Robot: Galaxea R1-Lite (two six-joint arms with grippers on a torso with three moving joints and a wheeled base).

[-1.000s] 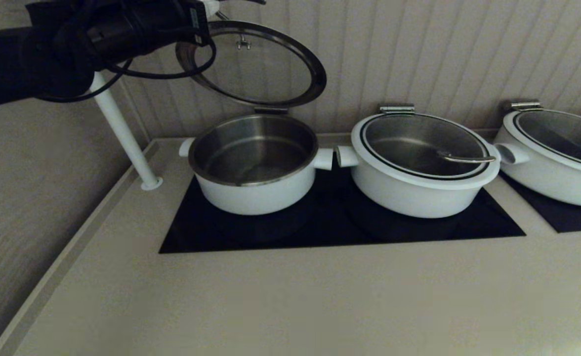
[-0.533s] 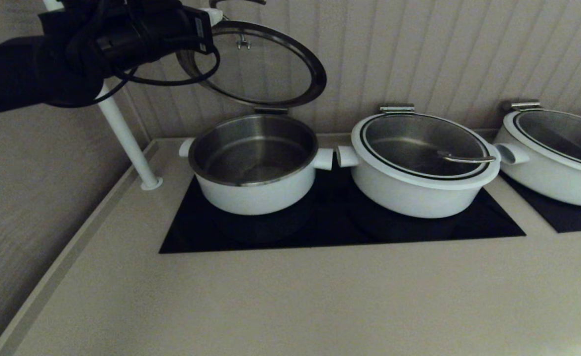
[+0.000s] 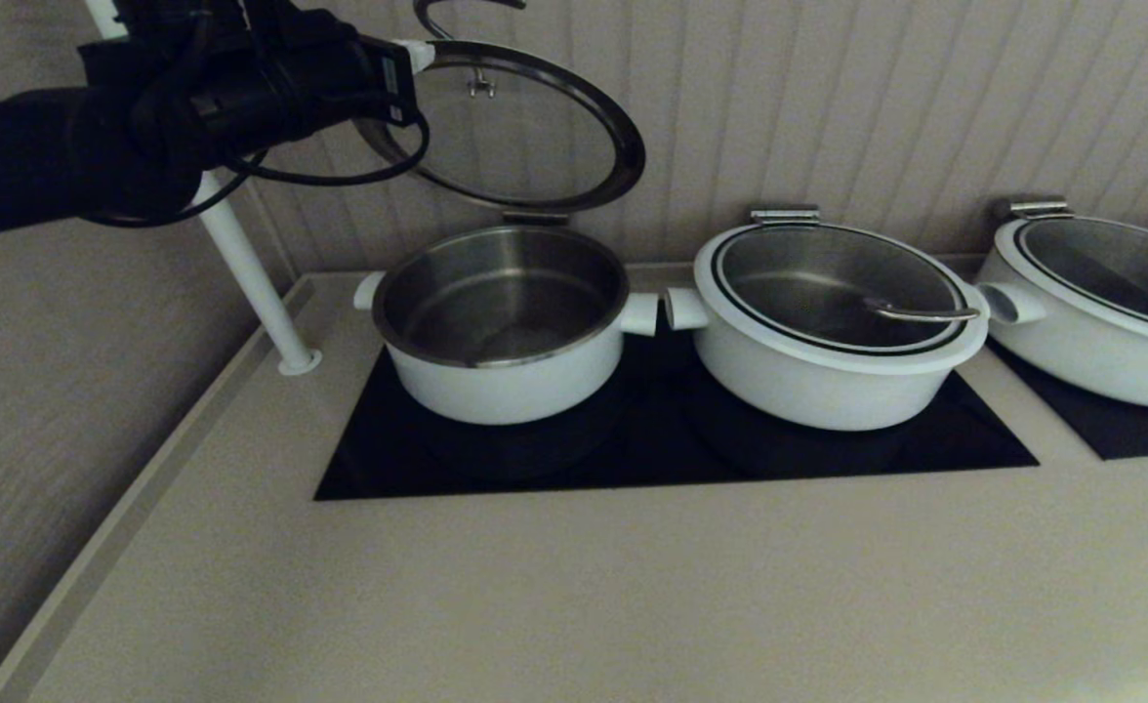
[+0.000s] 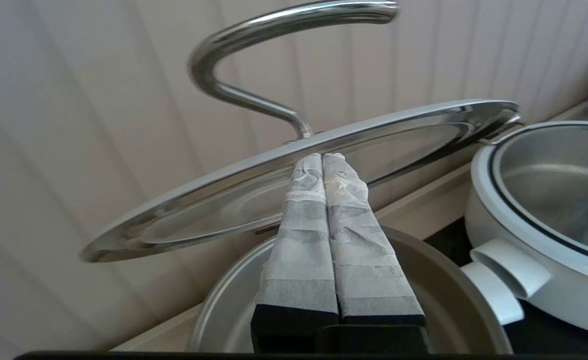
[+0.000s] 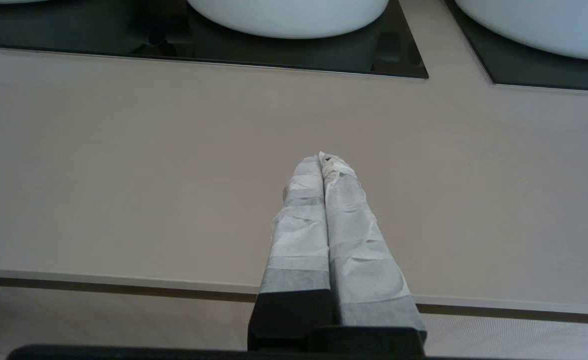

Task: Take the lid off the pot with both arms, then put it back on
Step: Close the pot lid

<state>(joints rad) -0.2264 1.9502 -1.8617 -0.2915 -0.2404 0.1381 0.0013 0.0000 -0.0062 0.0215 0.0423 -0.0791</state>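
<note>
The lid (image 3: 506,127) stands tilted open above the pot (image 3: 501,322), hinged at the pot's back rim and leaning toward the panelled wall (image 3: 828,98), its looped wire handle (image 4: 274,40) on the wall side. The pot sits uncovered on the black cooktop (image 3: 672,439), steel inside showing. The left gripper (image 4: 322,159) is raised over the pot's far left edge, its taped fingers (image 4: 304,210) pressed together, their tips against the lid's metal rim (not clamped around it). Just right of the pot, stub handles almost touching, stands a wider covered pot (image 3: 833,332), and beyond that a third (image 3: 1101,303). The right gripper (image 5: 324,160) hovers over the bare counter (image 5: 124,175) well in front of the cooktop, fingers together, holding nothing.
</note>
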